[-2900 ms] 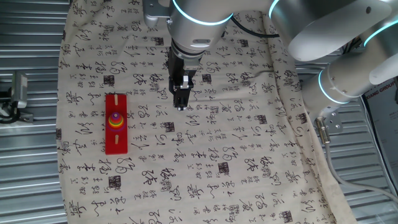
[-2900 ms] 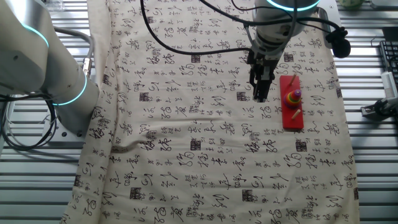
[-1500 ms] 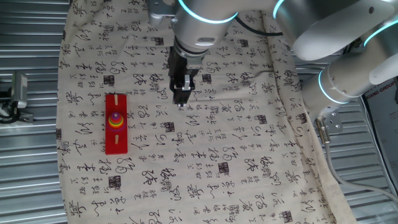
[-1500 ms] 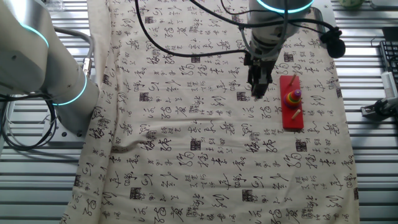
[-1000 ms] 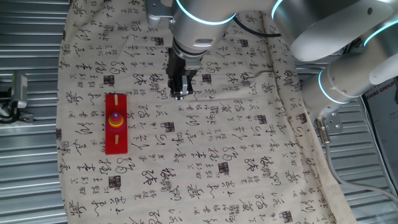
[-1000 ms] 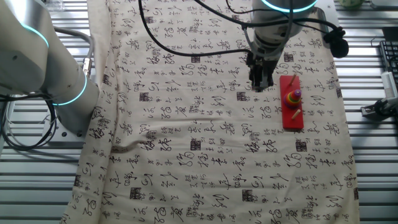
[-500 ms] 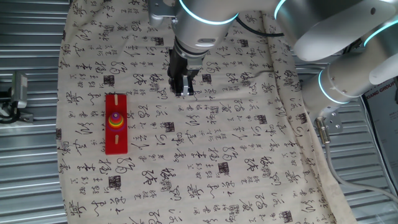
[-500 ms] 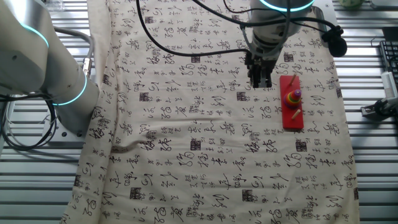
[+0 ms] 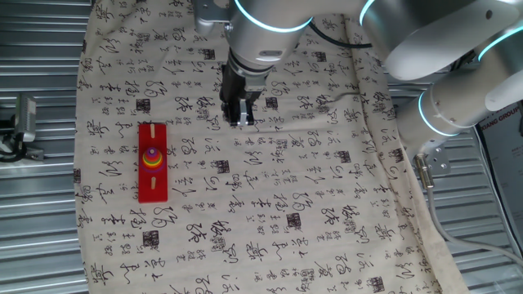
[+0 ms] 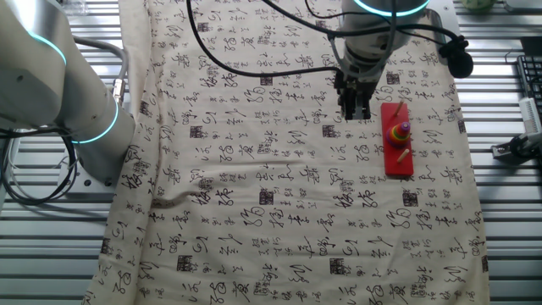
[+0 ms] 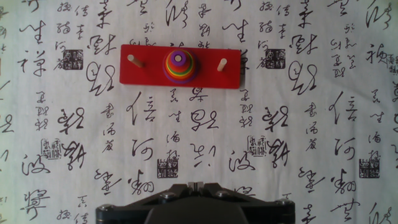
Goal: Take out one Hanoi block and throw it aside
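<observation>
A red base [image 9: 152, 175] lies on the patterned cloth with a stack of coloured rings on its middle peg. The small purple Hanoi block [image 11: 179, 60] sits on top of the stack, above a yellow ring and a red-orange ring; it also shows in one fixed view [image 9: 151, 152] and in the other fixed view [image 10: 404, 128]. My gripper [image 9: 239, 121] hangs above the cloth to the right of the base, apart from it. In the other fixed view the gripper [image 10: 354, 114] is left of the base. In the hand view its jaws [image 11: 193, 184] are together and hold nothing.
Two bare wooden pegs [image 11: 132, 60] [image 11: 222, 65] stand at either end of the base. The cloth [image 9: 327, 212] covers the table, with metal slats [image 9: 37, 204] beyond its edges. A second robot arm [image 10: 76, 110] stands at the side. A metal clamp [image 9: 20, 122] sits off the cloth.
The gripper sank slightly, staying high above the cloth, and its jaws went from fully open to shut. In the last half second it barely moved. The ring stack has not changed.
</observation>
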`<act>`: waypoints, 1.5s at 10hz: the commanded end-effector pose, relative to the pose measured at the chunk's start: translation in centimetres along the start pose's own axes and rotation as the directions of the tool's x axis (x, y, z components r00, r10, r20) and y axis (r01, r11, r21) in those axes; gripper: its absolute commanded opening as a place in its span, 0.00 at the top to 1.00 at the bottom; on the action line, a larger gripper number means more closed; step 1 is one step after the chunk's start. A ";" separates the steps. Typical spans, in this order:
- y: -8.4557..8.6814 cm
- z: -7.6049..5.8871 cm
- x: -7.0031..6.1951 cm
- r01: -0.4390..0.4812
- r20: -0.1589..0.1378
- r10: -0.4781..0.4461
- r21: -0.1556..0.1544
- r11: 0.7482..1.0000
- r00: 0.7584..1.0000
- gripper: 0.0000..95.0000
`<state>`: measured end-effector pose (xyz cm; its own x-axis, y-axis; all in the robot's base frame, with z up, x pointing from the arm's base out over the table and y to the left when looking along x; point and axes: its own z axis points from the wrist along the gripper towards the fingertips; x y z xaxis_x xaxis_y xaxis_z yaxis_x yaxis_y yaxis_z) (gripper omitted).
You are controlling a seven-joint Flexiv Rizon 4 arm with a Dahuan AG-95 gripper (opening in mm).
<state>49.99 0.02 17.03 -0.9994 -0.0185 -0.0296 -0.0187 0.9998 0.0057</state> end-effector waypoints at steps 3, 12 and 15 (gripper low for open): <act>0.1 0.0 -0.2 -0.001 -0.006 0.001 0.000 1.000 1.000 1.00; 0.1 0.2 -2.0 0.008 -0.012 -0.008 -0.003 1.000 1.000 1.00; 0.2 0.9 -2.7 0.005 -0.011 -0.005 -0.004 1.000 1.000 1.00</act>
<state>52.81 0.28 16.24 -0.9995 -0.0237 -0.0190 -0.0239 0.9997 0.0112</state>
